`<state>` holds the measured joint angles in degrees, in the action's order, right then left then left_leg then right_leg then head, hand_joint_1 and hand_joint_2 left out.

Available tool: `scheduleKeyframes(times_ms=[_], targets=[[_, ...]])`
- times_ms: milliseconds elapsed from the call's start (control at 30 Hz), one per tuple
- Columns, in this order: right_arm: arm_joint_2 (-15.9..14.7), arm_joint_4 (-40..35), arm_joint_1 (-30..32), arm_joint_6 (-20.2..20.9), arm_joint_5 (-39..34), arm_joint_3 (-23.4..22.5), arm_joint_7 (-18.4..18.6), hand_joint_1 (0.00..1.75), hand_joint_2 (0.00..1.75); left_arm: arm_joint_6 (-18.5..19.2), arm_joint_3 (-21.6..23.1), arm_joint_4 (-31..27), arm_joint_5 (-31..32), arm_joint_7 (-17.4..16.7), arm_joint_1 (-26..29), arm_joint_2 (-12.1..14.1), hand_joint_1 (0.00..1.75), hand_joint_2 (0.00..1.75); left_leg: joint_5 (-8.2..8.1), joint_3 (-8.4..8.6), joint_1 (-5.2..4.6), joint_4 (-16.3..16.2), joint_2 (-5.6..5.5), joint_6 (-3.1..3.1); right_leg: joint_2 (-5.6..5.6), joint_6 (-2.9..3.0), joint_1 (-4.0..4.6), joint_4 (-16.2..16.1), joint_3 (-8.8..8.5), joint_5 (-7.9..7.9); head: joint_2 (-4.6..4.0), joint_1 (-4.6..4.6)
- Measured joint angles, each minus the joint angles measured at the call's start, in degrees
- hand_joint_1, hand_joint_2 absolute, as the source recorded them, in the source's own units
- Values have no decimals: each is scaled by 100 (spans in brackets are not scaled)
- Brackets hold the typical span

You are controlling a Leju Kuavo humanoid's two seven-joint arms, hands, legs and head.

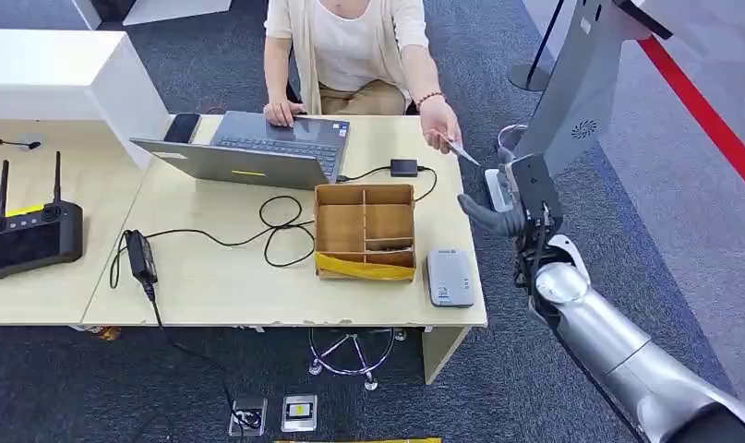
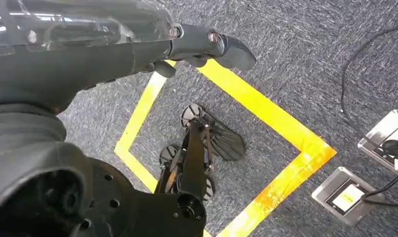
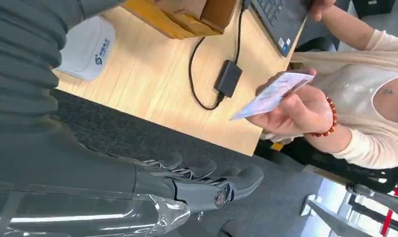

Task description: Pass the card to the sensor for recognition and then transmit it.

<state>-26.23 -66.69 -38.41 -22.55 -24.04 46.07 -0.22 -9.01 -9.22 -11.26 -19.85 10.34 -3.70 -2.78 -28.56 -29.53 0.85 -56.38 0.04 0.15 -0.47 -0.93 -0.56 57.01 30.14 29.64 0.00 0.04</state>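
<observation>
Your R hand (image 1: 498, 214): empty, fingers loosely apart, just off table's (image 1: 211, 277) right edge. Card (image 1: 461, 151): in person's hand (image 1: 439, 127), just beyond yours, no contact. Sensor (image 1: 450, 277): near-right table corner. L hand (image 2: 206, 47): empty, over floor.

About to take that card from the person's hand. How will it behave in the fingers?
The card looks thin and flat, probably stiff and light. Its glossy face suggests it may slip between smooth fingers. The person's hand holds one end, so only the free edge offers grip.
</observation>
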Motion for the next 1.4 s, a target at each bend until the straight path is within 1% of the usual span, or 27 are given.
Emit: scheduleKeyframes(times_ms=[133, 167, 267, 300, 367, 400, 433, 500, 567, 700, 1033, 1200, 1400], targets=[[0, 0, -36, -134, 342, 105, 140, 0, 175, 2, 11, 0, -15, 0, 0, 0, 0, 0, 0, 0, 0, 0, 0, 0, 1, 0, 0, 0, 1, 0, 0, 0], [0, 0, -65, -221, 640, 151, 283, 0, 175, 2, 22, 0, -17, 0, 0, 0, 0, 0, 0, 0, 0, 0, 0, 0, 1, 0, 0, 0, 1, 0, 0, 2], [-7, 0, -246, -553, 2343, 438, 1020, 0, 175, 0, 63, 0, -37, 0, 1, 0, 0, 0, 0, 1, 0, 0, 3, 0, 8, 1, 0, 0, 2, -1, 0, 2], [-7, 0, -317, -621, 2997, 558, 1319, 0, 175, -2, 72, 0, -39, 0, 0, 2, 0, 0, 0, 2, 1, 0, 3, 0, 9, 1, 1, 0, 2, -1, 0, 0], [-4, -4, -404, -654, 4039, 717, 1789, 0, 175, -9, 103, 0, -42, 0, 0, 0, 0, 0, 0, 2, 1, 0, 2, 0, 3, 1, 1, 0, 2, -1, 0, 0], [-2, -4, -437, -652, 4443, 808, 1975, 0, 175, -11, 107, 0, -44, 0, 1, 0, 0, 0, 0, 0, 1, 0, 1, 0, 1, 1, 1, 1, 1, 0, 0, 2], [-2, -4, -467, -651, 4681, 885, 2076, 0, 175, -9, 111, 0, -44, 0, 3, 0, 0, 0, 0, 0, 1, 0, 1, 0, 2, 1, 1, 1, 1, 0, 0, 0], [0, -4, -518, -645, 4965, 1011, 2200, 0, 175, -11, 149, 0, -44, 0, 2, 0, 0, 0, 0, 0, 0, 0, 1, 0, 3, 1, 1, 1, 2, -1, 0, 0], [0, -4, -569, -621, 5110, 1130, 2271, 0, 175, -18, 192, 0, -46, -11, 2, 0, 0, 0, 0, 0, 0, 0, 1, 0, 3, 1, 1, 1, 2, 0, 0, 2], [0, -4, -617, -525, 5189, 1276, 2293, 0, 175, -72, 243, 0, -61, -68, 2, 0, 0, 0, 0, 0, 0, 0, 1, 0, 2, 1, 0, 0, 2, 0, 0, 2], [0, -4, -660, -450, 5112, 1550, 2254, 0, 175, -103, 352, 0, -114, -96, 4, 0, 0, 0, 0, 0, 0, 0, 1, 0, 3, 1, 1, 1, 2, 0, 0, 2], [7, 0, -688, -450, 5077, 1646, 2171, 0, 175, -111, 387, 0, -138, -101, 4, 0, 0, 0, 0, -1, 0, 0, 1, 0, 3, 1, 1, 0, 2, 0, 0, 0], [28, 35, -730, -453, 5036, 1725, 2157, 0, 175, -114, 437, 0, -146, -116, 4, 0, 0, 0, 0, -1, 0, 0, 1, 0, 2, 1, 0, 0, 2, 0, 0, 2]])
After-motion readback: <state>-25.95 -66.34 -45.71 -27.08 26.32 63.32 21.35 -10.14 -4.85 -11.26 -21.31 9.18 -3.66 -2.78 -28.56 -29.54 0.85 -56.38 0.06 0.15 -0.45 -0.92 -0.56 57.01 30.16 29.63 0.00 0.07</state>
